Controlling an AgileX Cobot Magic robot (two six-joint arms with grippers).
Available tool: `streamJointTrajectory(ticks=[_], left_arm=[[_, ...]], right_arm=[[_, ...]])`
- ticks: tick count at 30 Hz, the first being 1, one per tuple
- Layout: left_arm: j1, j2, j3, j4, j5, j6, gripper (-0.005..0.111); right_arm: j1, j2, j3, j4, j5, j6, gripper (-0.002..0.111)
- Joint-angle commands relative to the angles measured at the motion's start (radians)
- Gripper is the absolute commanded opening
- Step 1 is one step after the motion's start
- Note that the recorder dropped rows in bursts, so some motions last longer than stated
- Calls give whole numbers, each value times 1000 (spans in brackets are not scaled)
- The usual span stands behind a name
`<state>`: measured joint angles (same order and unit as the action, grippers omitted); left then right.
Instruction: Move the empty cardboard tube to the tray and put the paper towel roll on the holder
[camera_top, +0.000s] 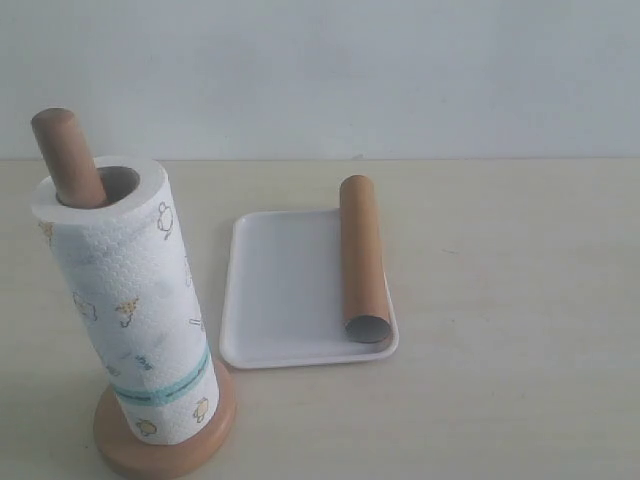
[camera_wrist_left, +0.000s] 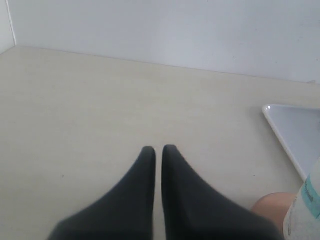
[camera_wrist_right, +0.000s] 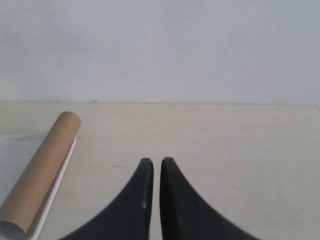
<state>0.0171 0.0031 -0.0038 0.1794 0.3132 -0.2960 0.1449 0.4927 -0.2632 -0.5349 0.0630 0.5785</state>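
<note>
Exterior view: the paper towel roll (camera_top: 135, 310) is seen seated on the holder (camera_top: 165, 447) at lower left, and the empty cardboard tube (camera_top: 362, 255) is laid lengthwise along the right rim of the tray (camera_top: 285, 290). Left wrist view: the left gripper (camera_wrist_left: 158, 149) is pinched nearly closed, empty. Right wrist view: the right gripper (camera_wrist_right: 153, 161) is equally pinched and empty, and is judged nearer the tube.

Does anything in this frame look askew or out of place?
The empty cardboard tube lies along the right rim of the tray, not centred, its far end sticking past the edge. The paper towel roll sits on the holder, whose dowel leans off-centre in the core. Nothing spilled or damaged.
</note>
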Motion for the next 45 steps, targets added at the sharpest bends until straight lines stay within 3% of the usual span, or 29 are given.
streamJointTrajectory(ticks=[1, 4, 8, 16, 23, 25, 30, 32, 45], left_arm=[[2, -3, 4, -3, 1, 2, 4], [2, -3, 4, -3, 1, 2, 4], [2, -3, 4, -3, 1, 2, 4], [2, -3, 4, -3, 1, 2, 4], [2, -3, 4, -3, 1, 2, 4], [2, -3, 4, -3, 1, 2, 4], [2, -3, 4, -3, 1, 2, 4], [2, -3, 4, -3, 1, 2, 4], [2, -3, 4, -3, 1, 2, 4]], right_arm=[[-36, -195, 117, 71, -51, 91, 5], [-36, -359, 183, 120, -54, 212, 5], [-36, -493, 263, 118, -52, 209, 5], [-36, -493, 263, 128, 71, 220, 5], [-36, -493, 263, 212, 293, 214, 5], [-36, -493, 263, 270, 272, 136, 5], [-36, -493, 263, 591, 259, -463, 5], [-36, -493, 263, 673, 267, -589, 5], [-38, -493, 263, 658, 295, -699, 5]])
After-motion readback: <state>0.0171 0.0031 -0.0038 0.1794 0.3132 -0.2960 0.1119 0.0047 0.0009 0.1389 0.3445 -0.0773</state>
